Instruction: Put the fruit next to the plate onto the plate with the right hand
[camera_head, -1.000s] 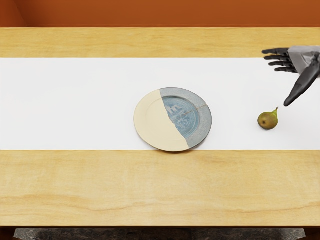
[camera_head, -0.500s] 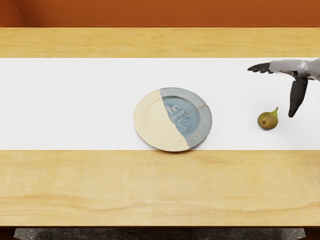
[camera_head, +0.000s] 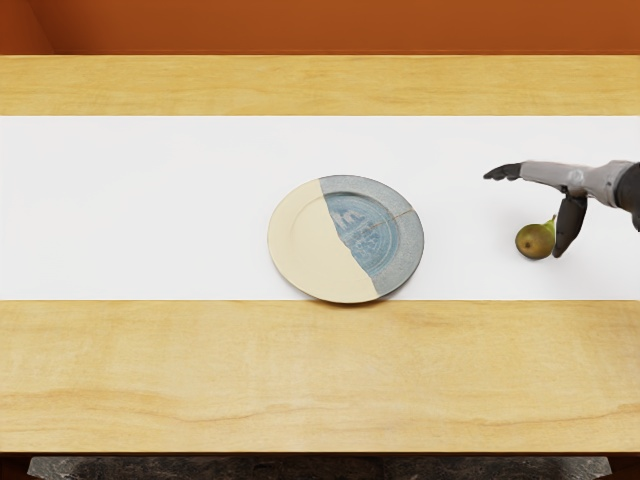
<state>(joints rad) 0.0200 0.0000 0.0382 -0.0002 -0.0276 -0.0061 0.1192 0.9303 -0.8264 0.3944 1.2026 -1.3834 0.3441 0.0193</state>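
Coming in from the picture's right edge, the right hand (camera_head: 560, 180) is open and grips nothing. Its fingers (camera_head: 505, 172) are stretched out flat and point left. Its dark thumb (camera_head: 570, 225) hangs away from them, pointing toward the near edge of the table (camera_head: 300, 380).

The pear (camera_head: 535, 240) lies in the angle between those fingers and the thumb. It sits on the near side of the outstretched fingers and just to the left of the thumb. The thumb runs down close along the pear's right side, right beside its stem. Whether the two touch cannot be told from this view. The fingers are clear of the fruit, which they pass on its far side. The pear is yellow-green with a browner flank, and its stem tilts up toward the palm. It rests on the white runner (camera_head: 150, 200) that crosses the wooden table.

The plate (camera_head: 300, 260) lies well to the left of the hand, beyond the fingertips and a little nearer the table's front edge than they are. It is part cream and part blue-grey, and it also lies on the runner. A stretch of bare runner separates it from the pear.
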